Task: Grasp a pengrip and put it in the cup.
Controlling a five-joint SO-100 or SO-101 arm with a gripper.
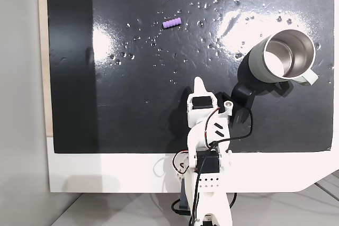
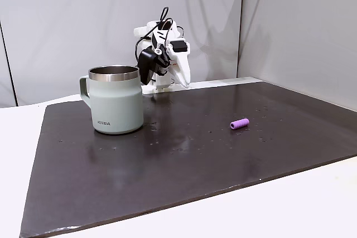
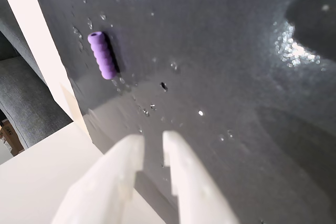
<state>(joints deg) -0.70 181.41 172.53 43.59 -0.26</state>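
The arm sits folded at the near edge of the black mat (image 1: 132, 104) in a fixed view from above; the gripper (image 3: 152, 145) points down at the mat close to the arm's base, holding nothing. In the wrist view the two white fingers (image 3: 178, 177) stand nearly together, with only a thin gap between the tips; this narrow setting suits a rest pose, not an approach.

The pengrip (image 1: 171, 23) lies on its side on the mat, well apart from the gripper and toward the far edge in the view from above; in the wrist view it appears at the upper left (image 3: 102, 55), with its long axis running roughly away from the fingers. Its ribbed surface looks soft, so a light squeeze across the short axis is likely sufficient.

The cup (image 1: 280, 56) stands upright on the mat, at the right in the view from above and at the left in the side fixed view (image 2: 116, 101); its handle faces away from the pengrip; the open mouth faces up, ready to receive a drop. Cup and pengrip are well apart, with bare mat between them.

Judgement: the task is at its start; the next step is to widen the fingers, extend toward the pengrip, and turn the wrist so the fingers straddle it. Risk: the small cylinder may roll if touched on one side first.
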